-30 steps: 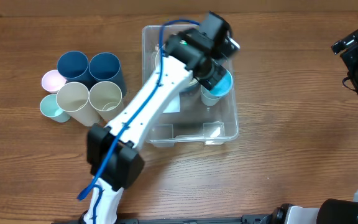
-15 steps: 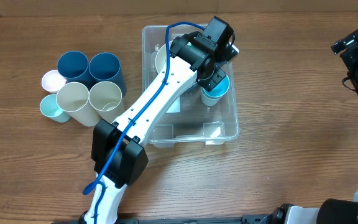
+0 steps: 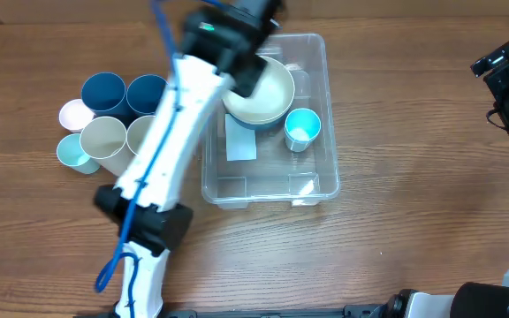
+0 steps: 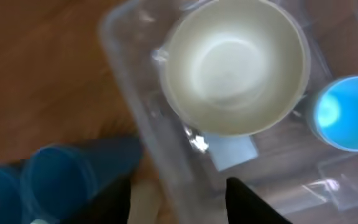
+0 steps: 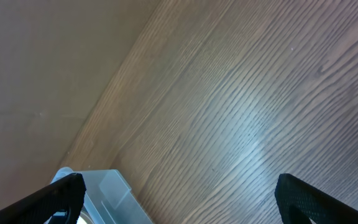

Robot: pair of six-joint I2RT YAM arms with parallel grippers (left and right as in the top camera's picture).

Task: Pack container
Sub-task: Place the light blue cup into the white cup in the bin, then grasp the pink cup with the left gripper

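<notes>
The table point(image 3: 414, 221) bears the container point(image 3: 268, 181). The left arm point(image 3: 179, 115) crosses its left side. Cups point(image 3: 117, 119) cluster left of it. Inside sit a bowl point(image 3: 263, 93) and a blue cup point(image 3: 302, 128). The left gripper point(image 4: 179, 205) hangs spread above it, and the right gripper point(image 5: 191, 199) is spread well to its right.

overhead straight down on the whole table point(image 3: 414, 221), left wrist cam close above the container point(image 4: 278, 174), right wrist high and slanted, just catching its corner
</notes>
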